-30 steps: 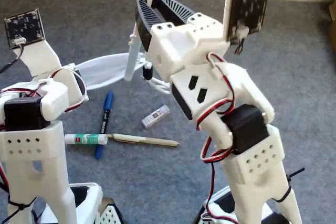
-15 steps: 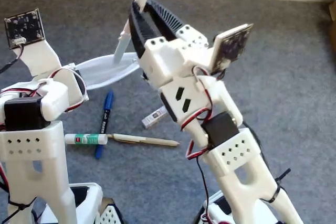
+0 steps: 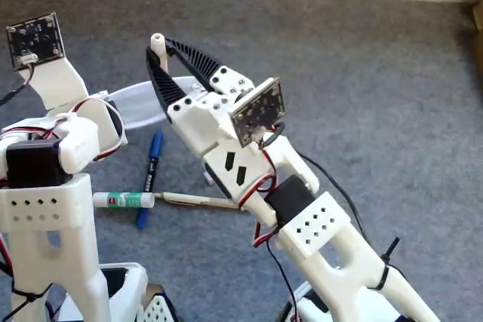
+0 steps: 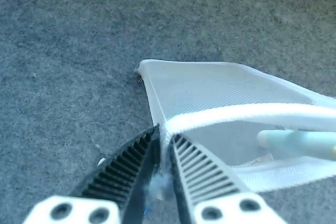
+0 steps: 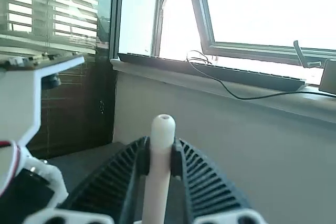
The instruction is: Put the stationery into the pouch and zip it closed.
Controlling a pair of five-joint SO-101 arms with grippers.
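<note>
The white mesh pouch [image 3: 143, 105] hangs from my left gripper above the grey carpet, its mouth held up. My left gripper [image 4: 164, 142] is shut on the pouch rim [image 4: 220, 115]. My right gripper [image 3: 161, 50] hangs above the pouch, shut on a pale pen whose white cap [image 3: 158, 41] sticks out above the fingers. In the right wrist view that pen [image 5: 159, 150] stands clamped between the black fingers. In the left wrist view the pen's pale teal end [image 4: 296, 142] lies inside the pouch mouth. A blue marker [image 3: 153, 162], a glue stick [image 3: 124, 200] and a beige pen [image 3: 207, 201] lie on the carpet.
The right arm's body [image 3: 249, 164] crosses the middle of the floor and covers part of the loose stationery. The left arm's base [image 3: 45, 209] stands at the front left. Open carpet [image 3: 392, 96] stretches to the right.
The right arm has swung left and tipped down with the pale pen, from right of the pouch to over its mouth. The left arm has kept still on the rim.
</note>
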